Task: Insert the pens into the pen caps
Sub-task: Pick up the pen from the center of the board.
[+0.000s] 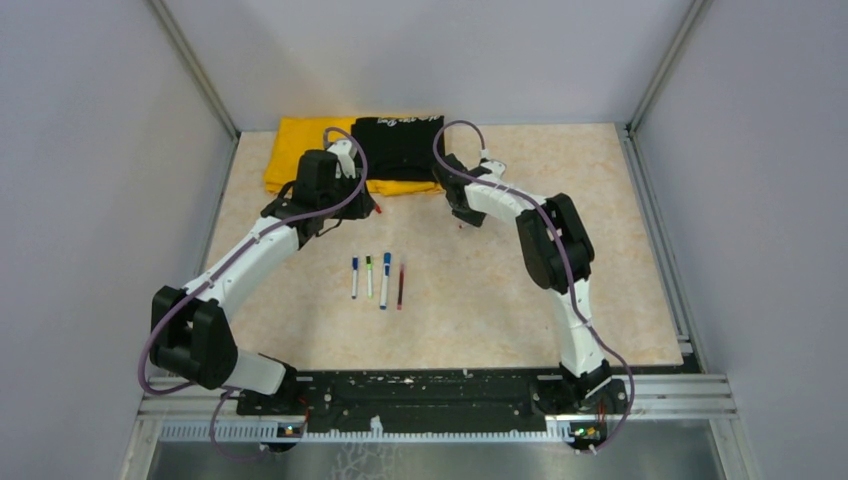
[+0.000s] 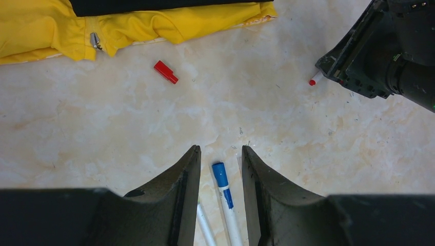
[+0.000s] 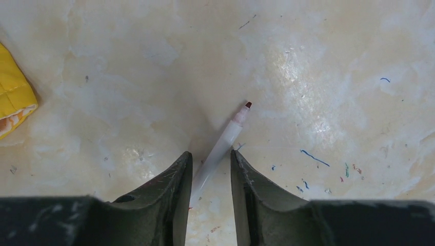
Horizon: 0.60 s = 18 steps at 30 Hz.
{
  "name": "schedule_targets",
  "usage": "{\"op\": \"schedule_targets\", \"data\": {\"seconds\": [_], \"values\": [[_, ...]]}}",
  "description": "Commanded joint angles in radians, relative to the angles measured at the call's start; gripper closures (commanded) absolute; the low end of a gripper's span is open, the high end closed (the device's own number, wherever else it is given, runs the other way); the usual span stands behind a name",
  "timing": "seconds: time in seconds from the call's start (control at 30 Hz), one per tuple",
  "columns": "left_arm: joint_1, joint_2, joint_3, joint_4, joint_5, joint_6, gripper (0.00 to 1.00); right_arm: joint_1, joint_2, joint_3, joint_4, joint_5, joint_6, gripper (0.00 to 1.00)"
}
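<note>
Four capped pens (image 1: 377, 280) lie side by side mid-table: two blue, one green, one maroon. My left gripper (image 2: 220, 154) hangs open above them, holding nothing; a blue-capped pen (image 2: 221, 179) shows on the table through its gap. A loose red pen cap (image 2: 165, 72) lies ahead of it near the cloth. My right gripper (image 3: 211, 156) is down at the table, its jaws either side of an uncapped white pen (image 3: 225, 141) with a red tip. That pen lies slantwise across the gap, which is wider than its barrel. The same pen's back end pokes from under the right gripper (image 1: 462, 213).
A yellow cloth (image 1: 300, 150) with a black cloth (image 1: 400, 140) on it lies along the back edge. Grey walls and metal rails (image 1: 655, 200) close in the table on three sides. Small ink marks (image 3: 313, 156) dot the surface.
</note>
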Motion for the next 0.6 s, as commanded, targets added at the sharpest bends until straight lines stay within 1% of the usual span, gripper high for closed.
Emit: {"op": "schedule_targets", "data": {"seconds": [0.0, 0.17, 0.27, 0.43, 0.5, 0.57], "values": [[-0.003, -0.015, -0.005, 0.023, 0.024, 0.001, 0.59, -0.016, -0.038, -0.034, 0.012, 0.013, -0.034, 0.7], [-0.003, -0.011, -0.006, 0.025, 0.034, 0.0, 0.59, -0.04, -0.098, -0.119, 0.08, -0.037, -0.083, 0.85], [-0.002, -0.01, -0.007, 0.028, 0.053, 0.001, 0.59, -0.055, -0.156, -0.184, 0.13, -0.074, -0.127, 0.91], [-0.001, -0.029, -0.033, 0.074, 0.14, -0.006, 0.57, -0.067, -0.255, -0.283, 0.247, -0.193, -0.275, 0.99], [-0.003, -0.044, -0.05, 0.109, 0.198, -0.012, 0.57, -0.067, -0.323, -0.352, 0.334, -0.265, -0.328, 1.0], [-0.002, -0.065, -0.075, 0.155, 0.26, -0.023, 0.57, -0.067, -0.404, -0.457, 0.443, -0.363, -0.377, 1.0]]}}
